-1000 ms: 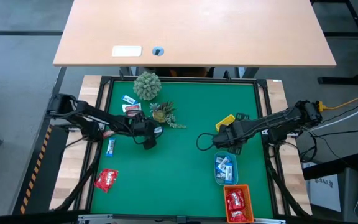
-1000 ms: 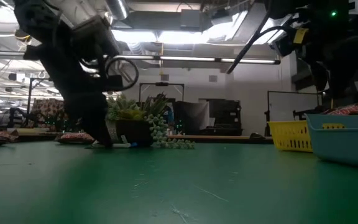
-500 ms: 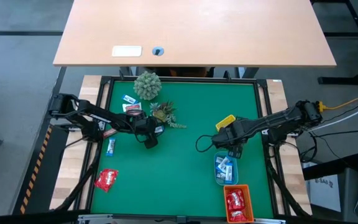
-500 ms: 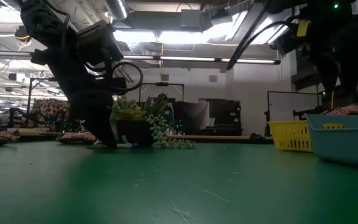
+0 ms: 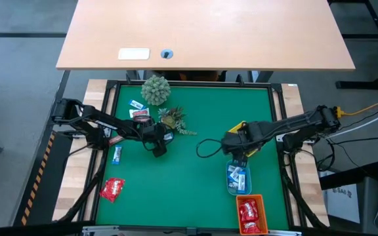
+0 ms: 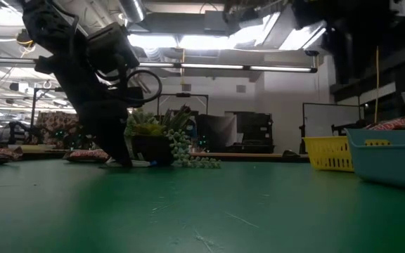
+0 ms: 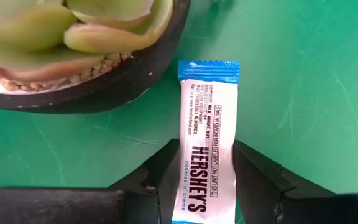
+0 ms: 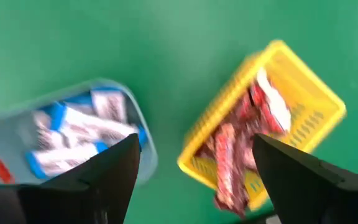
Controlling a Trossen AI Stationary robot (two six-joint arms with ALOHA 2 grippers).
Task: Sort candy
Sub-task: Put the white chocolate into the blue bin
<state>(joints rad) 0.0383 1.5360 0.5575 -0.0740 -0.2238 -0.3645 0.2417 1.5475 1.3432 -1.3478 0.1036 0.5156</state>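
My left gripper (image 5: pixel 157 145) is down on the green mat next to the small potted succulent (image 5: pixel 171 119), shut on a blue-and-white candy (image 7: pixel 205 124) that lies flat beside the dark pot (image 7: pixel 123 87). My right gripper (image 5: pixel 235 148) hangs open and empty above the mat, over the gap between the blue tray (image 8: pixel 145 149) of blue-and-white candies and the yellow basket (image 8: pixel 309 106) of maroon bars. Loose candies lie on the mat's left side: a red packet (image 5: pixel 112 189), a blue-and-white one (image 5: pixel 117 155) and others (image 5: pixel 137 110). My left gripper pinches the blue-and-white candy between its two fingers (image 7: pixel 166 171), one on each long edge near the wrapper's near end (image 7: pixel 194 186). The fingers come from above, lying along the candy's sides. The candy lies flat on the mat.
A bushy green plant (image 5: pixel 155 90) stands near the mat's far edge. The orange tray (image 5: pixel 239 210) with red packets sits at the near right corner, next to the blue tray (image 5: pixel 228 187). The mat's middle (image 5: pixel 195 177) is bare. A wooden table lies beyond.
My right gripper has moved toward the table's left, staying open. My left gripper has stayed down at the candy by the succulent.
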